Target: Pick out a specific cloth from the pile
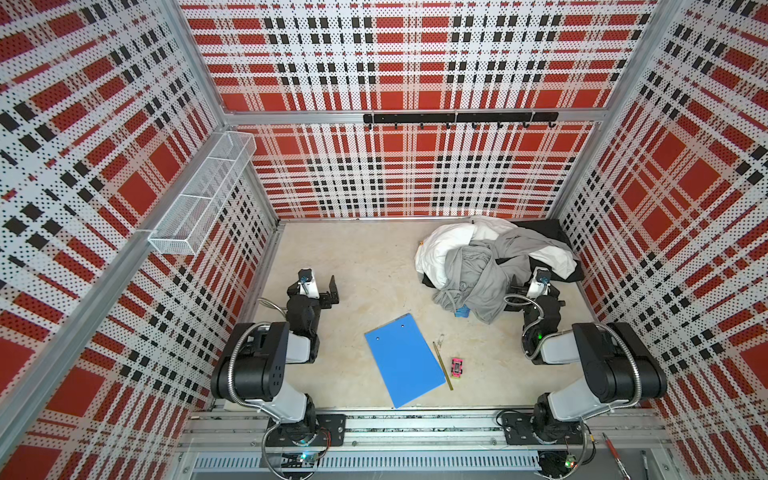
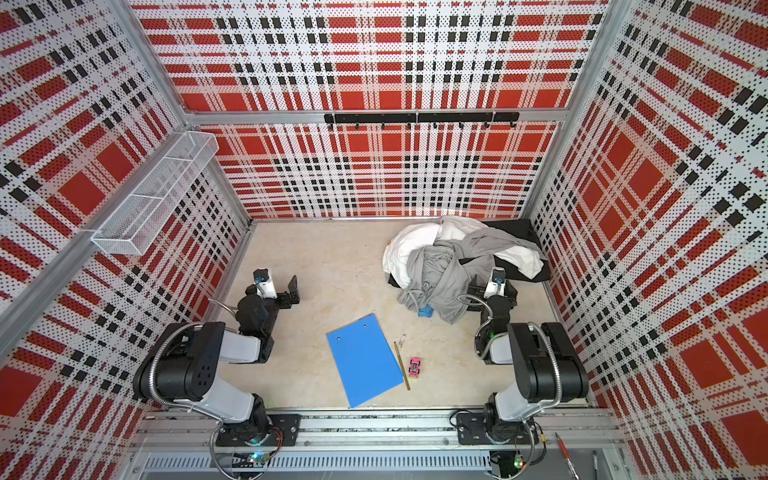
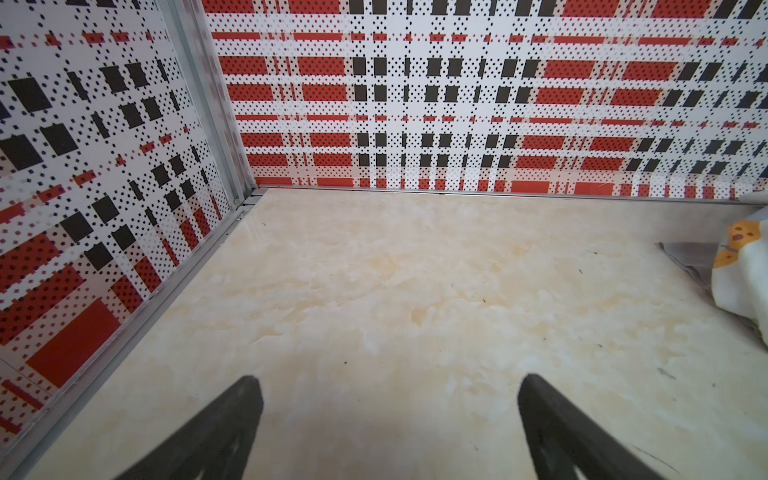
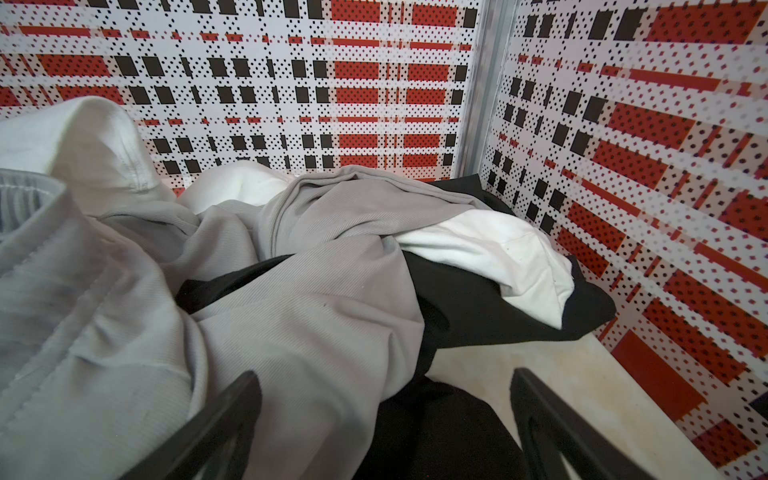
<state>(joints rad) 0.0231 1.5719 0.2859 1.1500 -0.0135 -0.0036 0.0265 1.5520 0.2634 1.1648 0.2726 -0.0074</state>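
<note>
Both arms sit folded, elbows raised over the front rail and forearms reaching toward the back wall.

Left gripper (image 3: pixel 389 379): low over bare bench (image 1: pixel 365 266) on the left side, facing the back-left corner. Jaws spread wide, nothing between them.

Right gripper (image 4: pixel 384 374): at the near right edge of the pile (image 1: pixel 494 257), facing the back-right corner. Jaws spread wide. In the right wrist view grey and black fabric lie in the gap between its fingers (image 4: pixel 232 407), but no fold is pinched. Cannot tell whether the fingers touch the fabric.

The pile sits in the back-right corner of the bench and is made of white, grey and black garments, tangled. The number of pieces cannot be told.

Cloth (image 1: pixel 462 311): almost wholly buried. A small blue scrap shows from under the grey garment (image 1: pixel 478 282) at the near edge of the pile. In the left wrist view an orange-marked fold (image 3: pixel 744 239) shows at the pile's left edge. Cannot tell whether it is the same sheet.

Counts:
- Arms 2, grippers 2.
- Blue clipboard (image 1: pixel 405 359) 1, lying flat at front centre, well apart from the pile.
- Pencil (image 1: pixel 443 365) 1, just beside the clipboard's right edge.
- Pink toy car (image 1: pixel 456 367) 1, just right of the pencil.
- Small metal item (image 1: pixel 439 338) 1, too small to identify.
- Wire basket (image 1: pixel 203 195) 1, on the left wall, with three compartments.
- Black hook rail (image 1: pixel 459 118) 1, on the back wall.
</note>
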